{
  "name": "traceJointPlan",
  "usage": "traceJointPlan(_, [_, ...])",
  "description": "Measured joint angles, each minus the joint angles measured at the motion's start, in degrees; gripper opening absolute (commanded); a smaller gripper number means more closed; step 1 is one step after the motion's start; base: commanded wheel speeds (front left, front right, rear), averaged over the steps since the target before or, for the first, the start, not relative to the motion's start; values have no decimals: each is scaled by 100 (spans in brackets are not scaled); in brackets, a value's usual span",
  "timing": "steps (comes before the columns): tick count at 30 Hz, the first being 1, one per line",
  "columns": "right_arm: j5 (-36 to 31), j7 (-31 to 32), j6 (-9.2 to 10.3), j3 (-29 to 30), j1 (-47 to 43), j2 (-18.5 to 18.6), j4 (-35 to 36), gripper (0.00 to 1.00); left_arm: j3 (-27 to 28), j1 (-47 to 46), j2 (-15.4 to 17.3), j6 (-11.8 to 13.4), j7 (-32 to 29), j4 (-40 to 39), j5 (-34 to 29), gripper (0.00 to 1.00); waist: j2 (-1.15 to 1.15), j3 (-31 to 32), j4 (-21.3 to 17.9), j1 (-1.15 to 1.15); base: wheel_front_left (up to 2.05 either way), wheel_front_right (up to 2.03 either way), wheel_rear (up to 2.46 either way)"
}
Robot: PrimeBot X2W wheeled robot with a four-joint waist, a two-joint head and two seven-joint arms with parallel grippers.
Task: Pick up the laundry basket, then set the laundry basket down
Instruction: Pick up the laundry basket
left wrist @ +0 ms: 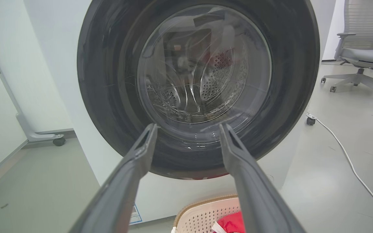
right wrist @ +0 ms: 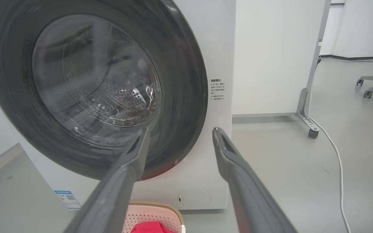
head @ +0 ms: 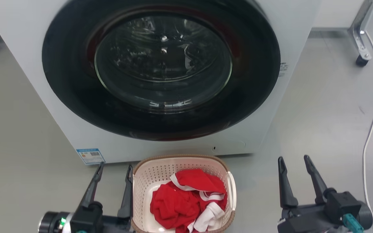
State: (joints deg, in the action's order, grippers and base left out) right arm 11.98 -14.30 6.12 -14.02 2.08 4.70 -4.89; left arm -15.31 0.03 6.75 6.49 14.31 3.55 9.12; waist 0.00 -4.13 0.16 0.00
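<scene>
Left tool (head: 115, 166), fingers spread and empty, hangs just left of the laundry basket (head: 147, 181), which sits on the floor, washing machine (head: 125, 149) just behind it. Right tool (head: 294, 158), also spread, hangs farther right, likely to flank its handles.

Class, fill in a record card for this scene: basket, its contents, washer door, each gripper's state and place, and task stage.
basket: laundry basket on the floor, just before the washing machine
contents: red and white clothing
door: shut
left gripper: open, close beside the basket's left side; contact unclear
right gripper: open, off to the basket's right, apart from it
task stage: basket not yet lifted
</scene>
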Motion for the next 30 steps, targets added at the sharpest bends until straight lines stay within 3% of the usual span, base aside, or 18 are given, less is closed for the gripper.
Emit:
traceJointPlan(17, [12, -32, -213, 122, 1302, 65, -1079, 100, 172, -1195, -22, -145, -9, 1217, 100, 100, 0, -1334, -62, 1, 0, 0, 0])
traceJointPlan(30, [178, 18, -244, 97, 2121, -18, -1964, 100, 321, -2127, -136, -194, -163, 2147, 241, 100, 1, -2440, -116, 1, 0, 0, 0])
